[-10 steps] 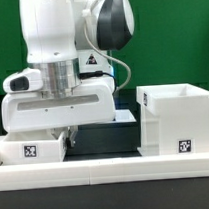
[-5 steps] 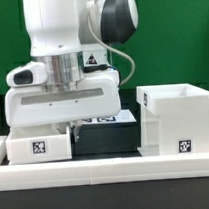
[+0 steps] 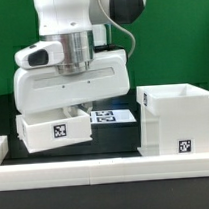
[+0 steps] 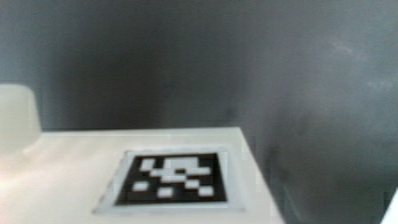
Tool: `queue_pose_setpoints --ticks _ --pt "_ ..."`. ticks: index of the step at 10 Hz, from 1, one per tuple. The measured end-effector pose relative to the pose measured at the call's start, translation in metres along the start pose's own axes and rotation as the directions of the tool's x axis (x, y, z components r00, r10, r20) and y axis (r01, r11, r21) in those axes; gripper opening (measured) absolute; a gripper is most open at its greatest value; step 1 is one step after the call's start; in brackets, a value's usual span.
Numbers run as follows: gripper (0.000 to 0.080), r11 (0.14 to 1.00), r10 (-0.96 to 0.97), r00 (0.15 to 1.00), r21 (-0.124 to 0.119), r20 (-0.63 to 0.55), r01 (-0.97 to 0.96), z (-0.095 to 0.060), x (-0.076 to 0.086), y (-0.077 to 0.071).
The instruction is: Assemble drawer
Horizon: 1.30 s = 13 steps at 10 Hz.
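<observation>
In the exterior view my gripper [image 3: 73, 111] hangs under the big white hand and is shut on a small white drawer tray [image 3: 54, 133]. The tray has a square black-and-white tag on its front and is held off the dark table. The fingertips are mostly hidden behind the tray's rim. The tall white drawer casing [image 3: 174, 118] stands at the exterior view's right, open at the top, with a small tag low on its front. The wrist view shows the tray's white surface with its tag [image 4: 175, 180] close up. A fingertip shows at the left edge there.
The marker board [image 3: 114, 116] lies flat on the table behind the tray. A long low white rail [image 3: 106, 168] runs along the front. A small white part [image 3: 0, 147] sits at the exterior view's left edge. A green wall is behind.
The gripper and the tray have risen off the table and moved toward the exterior view's right, closer to the casing. The casing has not moved.
</observation>
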State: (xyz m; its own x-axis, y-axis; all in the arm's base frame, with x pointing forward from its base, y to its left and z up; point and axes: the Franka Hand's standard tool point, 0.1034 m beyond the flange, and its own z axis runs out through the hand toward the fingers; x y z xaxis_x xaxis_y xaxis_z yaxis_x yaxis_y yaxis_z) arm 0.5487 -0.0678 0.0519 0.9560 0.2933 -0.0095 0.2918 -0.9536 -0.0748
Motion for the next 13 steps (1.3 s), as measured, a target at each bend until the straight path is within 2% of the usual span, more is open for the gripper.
queue_pose_setpoints --ticks 3,4,5,8,13 --pt "0.0042 0.998 -0.068 0.998 0.001 0.005 0.068 0.0025 -0.0022 -0.0001" --pt "0.0042 0.984 -0.176 0.984 -0.003 0.008 0.176 0.0024 -0.002 -0.0002" --pt "0.0042 0.946 -0.323 0.946 -0.012 0.017 0.323 0.0022 -0.0003 -0.003" --pt "0.0042 0.807 -0.589 0.807 -0.009 0.038 0.59 0.0062 -0.0047 -0.0046" --pt "0.0042 0.64 -0.767 0.639 0.002 0.048 0.768 0.0078 -0.0081 0.0007"
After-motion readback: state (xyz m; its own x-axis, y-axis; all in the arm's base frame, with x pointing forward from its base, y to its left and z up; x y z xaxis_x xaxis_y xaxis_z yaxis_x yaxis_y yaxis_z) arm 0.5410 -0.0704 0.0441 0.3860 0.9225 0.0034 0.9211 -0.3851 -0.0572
